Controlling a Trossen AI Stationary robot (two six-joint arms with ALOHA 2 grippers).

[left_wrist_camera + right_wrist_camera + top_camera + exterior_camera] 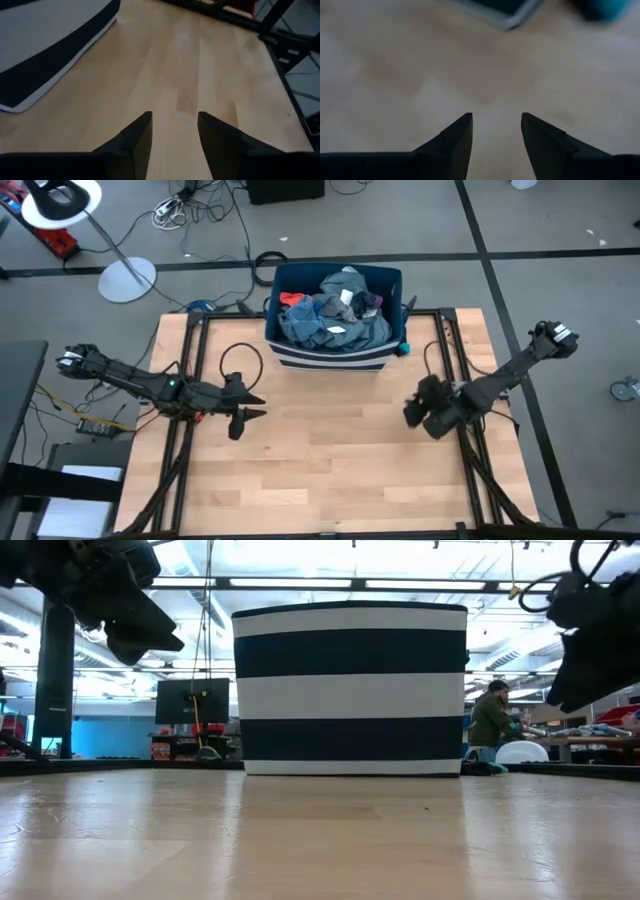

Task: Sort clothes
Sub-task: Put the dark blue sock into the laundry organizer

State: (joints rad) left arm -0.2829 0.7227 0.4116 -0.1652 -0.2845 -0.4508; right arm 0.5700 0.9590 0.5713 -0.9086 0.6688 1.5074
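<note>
The clothes (pixel 333 310), a heap of grey, blue and red pieces, lie in the navy and white striped bin (pixel 335 352) at the table's far middle. My left gripper (pixel 252 406) hovers over the left part of the table, open, with only bare wood between its fingers (pixel 175 131). My right gripper (pixel 412 412) hangs over the right part of the table, open and holding nothing (pixel 496 131). Both stand well clear of the bin.
The bin's striped wall (pixel 350 690) fills the middle of the low view, resting on its base. A small teal object (pixel 404 348) sits by the bin's right near corner. The wooden table (pixel 330 470) spreads bare in front of the bin. A person (pixel 492 720) sits in the room beyond.
</note>
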